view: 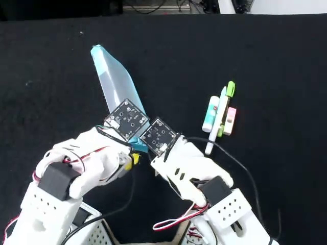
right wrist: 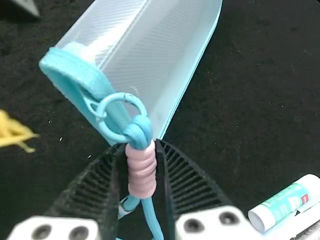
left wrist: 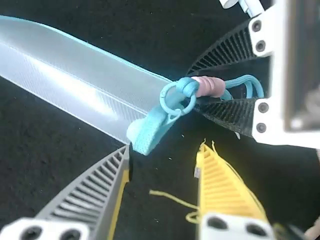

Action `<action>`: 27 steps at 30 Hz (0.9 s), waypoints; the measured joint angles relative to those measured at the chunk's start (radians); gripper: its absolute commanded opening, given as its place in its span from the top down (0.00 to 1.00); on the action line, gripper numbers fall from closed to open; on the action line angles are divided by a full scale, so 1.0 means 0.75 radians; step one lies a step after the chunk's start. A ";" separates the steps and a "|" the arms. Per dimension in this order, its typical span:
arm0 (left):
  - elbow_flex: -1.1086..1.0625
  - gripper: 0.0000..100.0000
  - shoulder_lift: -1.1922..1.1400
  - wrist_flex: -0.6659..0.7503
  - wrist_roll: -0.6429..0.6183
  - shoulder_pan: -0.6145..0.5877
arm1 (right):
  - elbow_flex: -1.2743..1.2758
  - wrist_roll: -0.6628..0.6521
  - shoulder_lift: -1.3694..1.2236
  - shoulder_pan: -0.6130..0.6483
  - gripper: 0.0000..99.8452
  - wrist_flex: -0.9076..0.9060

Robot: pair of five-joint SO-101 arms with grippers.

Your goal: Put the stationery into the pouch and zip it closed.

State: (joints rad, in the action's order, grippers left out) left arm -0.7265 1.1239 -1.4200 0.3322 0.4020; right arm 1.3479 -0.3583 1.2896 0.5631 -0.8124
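Translucent blue, the pouch (view: 115,81) lies left of centre in the high view, where two square boards (view: 127,118) hide its near end and the right pincers from you. The right wrist view shows the right gripper (right wrist: 140,146) clamped on the pink bead (right wrist: 142,170) of the zipper cord (right wrist: 149,220). The left wrist view shows the left gripper (left wrist: 165,149) open at the pouch's end, holding nothing. The stationery (view: 219,115) lies right of centre, outside the pouch.

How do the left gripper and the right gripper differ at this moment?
The left gripper has open jaws holding nothing; the right gripper is shut on the beaded pull cord. The left has one yellow jaw; the right's are both black. Both sit at the zip end of the pouch.
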 measured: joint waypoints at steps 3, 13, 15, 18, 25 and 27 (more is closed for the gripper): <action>-0.027 0.79 -0.002 0.023 0.039 -0.004 | 0.000 0.000 0.000 0.000 0.99 0.000; -0.074 0.78 -0.004 0.149 0.061 -0.188 | 0.000 0.000 0.000 0.000 0.99 0.000; -0.074 0.78 -0.004 0.151 0.061 -0.186 | 0.000 0.000 0.000 0.000 0.99 0.000; -0.074 0.78 -0.004 0.151 0.061 -0.184 | 0.000 0.000 0.000 0.000 0.99 0.000; -0.080 0.78 -0.004 0.131 0.061 -0.184 | 0.000 0.000 0.000 0.000 0.99 0.000; -0.119 0.78 -0.004 0.131 0.063 -0.172 | 0.000 0.000 0.000 0.000 0.99 0.000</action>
State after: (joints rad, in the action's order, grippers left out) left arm -0.8155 1.1208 -1.3218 0.3798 0.2731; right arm 1.3479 -0.3583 1.2896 0.5631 -0.8124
